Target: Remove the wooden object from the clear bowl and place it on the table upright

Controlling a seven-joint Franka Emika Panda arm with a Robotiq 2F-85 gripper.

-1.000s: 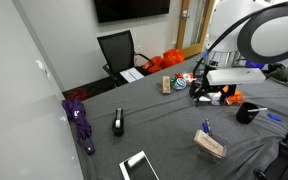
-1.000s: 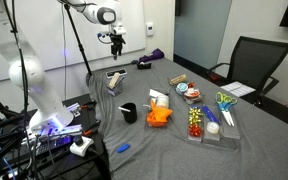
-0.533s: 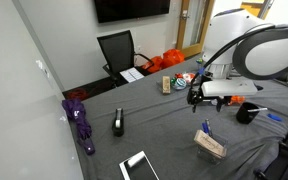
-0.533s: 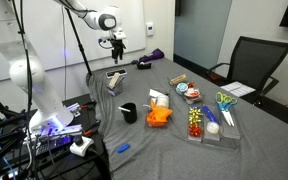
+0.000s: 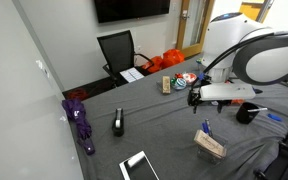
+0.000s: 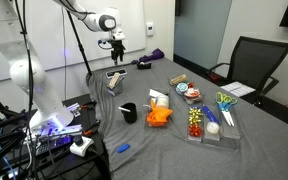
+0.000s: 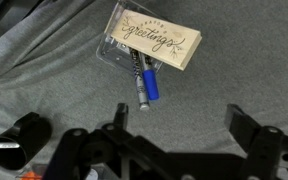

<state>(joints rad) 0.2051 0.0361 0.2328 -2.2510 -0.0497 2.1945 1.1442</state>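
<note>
The wooden object is a tan block printed "greetings". It leans at an angle in the clear bowl, with a blue pen poking out beneath it. In both exterior views the block rests in the bowl on the dark grey table. My gripper is open and empty. It hangs above the table, some way above the bowl and off to one side of it.
A black stapler-like thing, a purple object and a tablet lie on the table. A black cup, an orange item and trays of small items stand further along.
The arm has shifted slightly and the gripper has dropped a little toward the table. The block and bowl have not moved.
</note>
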